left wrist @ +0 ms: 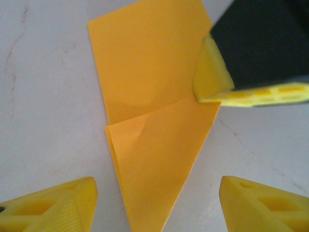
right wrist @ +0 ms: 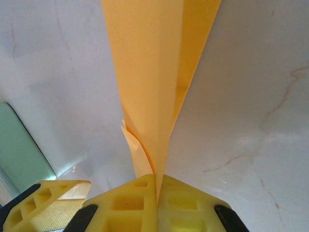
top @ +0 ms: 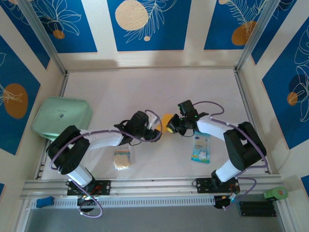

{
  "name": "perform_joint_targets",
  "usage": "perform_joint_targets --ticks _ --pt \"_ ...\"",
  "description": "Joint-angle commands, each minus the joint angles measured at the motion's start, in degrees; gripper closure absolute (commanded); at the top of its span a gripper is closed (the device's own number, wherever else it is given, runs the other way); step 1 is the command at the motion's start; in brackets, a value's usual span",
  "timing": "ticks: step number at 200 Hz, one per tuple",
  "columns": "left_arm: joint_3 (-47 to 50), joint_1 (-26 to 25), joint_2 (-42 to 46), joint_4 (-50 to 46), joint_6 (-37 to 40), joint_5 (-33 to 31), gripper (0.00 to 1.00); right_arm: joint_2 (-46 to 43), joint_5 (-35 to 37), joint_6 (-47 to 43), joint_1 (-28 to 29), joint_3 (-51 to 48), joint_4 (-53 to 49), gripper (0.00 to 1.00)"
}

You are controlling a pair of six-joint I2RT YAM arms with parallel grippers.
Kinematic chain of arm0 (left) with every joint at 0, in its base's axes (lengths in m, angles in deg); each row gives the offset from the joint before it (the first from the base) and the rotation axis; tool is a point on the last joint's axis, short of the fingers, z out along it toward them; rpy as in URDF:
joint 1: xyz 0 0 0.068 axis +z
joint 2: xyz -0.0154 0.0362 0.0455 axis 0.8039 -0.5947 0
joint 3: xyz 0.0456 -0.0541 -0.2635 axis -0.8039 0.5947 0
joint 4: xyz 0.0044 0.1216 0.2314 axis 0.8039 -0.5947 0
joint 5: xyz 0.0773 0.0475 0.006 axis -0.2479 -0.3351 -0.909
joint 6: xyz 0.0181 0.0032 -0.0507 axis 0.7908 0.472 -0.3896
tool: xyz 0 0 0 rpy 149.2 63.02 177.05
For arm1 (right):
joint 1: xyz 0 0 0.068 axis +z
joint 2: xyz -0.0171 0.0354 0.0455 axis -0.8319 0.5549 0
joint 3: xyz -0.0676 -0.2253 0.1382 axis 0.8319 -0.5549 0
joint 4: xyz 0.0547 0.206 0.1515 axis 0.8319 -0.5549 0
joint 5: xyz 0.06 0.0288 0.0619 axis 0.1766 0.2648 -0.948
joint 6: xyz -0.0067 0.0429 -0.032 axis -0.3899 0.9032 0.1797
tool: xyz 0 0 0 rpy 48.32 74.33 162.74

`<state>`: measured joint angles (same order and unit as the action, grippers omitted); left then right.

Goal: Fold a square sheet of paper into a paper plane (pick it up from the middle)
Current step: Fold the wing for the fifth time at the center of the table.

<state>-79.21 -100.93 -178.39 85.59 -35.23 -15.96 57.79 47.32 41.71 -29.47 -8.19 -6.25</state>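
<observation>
The square sheet of paper (left wrist: 154,145) is orange-yellow and folded into a narrow pointed shape with overlapping layers. It shows in the top view as a small orange patch (top: 167,118) between the two wrists. My right gripper (right wrist: 157,186) is shut on one edge of the paper (right wrist: 154,72), which stands up out of the closed jaws. One of its fingers (left wrist: 217,82) shows pinching the sheet's right edge. My left gripper (left wrist: 158,186) is open, its fingertips (left wrist: 58,205) either side of the paper's point and not touching it. From above, the left gripper (top: 158,134) and right gripper (top: 170,126) nearly meet mid-table.
A pale green case (top: 62,118) lies at the left, its corner (right wrist: 19,150) in the right wrist view. A blue-white packet (top: 201,147) lies under the right arm. A small beige spongy square (top: 122,158) sits near the front rail (top: 154,186).
</observation>
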Motion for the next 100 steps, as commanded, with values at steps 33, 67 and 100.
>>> perform_joint_targets --ticks 33,67,100 --pt "0.9 -4.5 -2.7 7.4 20.0 -3.0 0.40 -1.3 -1.3 1.7 -0.8 2.1 -3.0 1.00" --pt "0.7 -5.4 -5.6 9.5 24.0 -5.4 0.49 -1.3 -1.5 1.9 -1.0 2.2 -3.2 1.00" --pt "0.4 -6.2 -8.2 11.7 26.6 -6.5 0.57 -1.2 -2.0 2.2 -1.2 2.2 -3.1 1.00"
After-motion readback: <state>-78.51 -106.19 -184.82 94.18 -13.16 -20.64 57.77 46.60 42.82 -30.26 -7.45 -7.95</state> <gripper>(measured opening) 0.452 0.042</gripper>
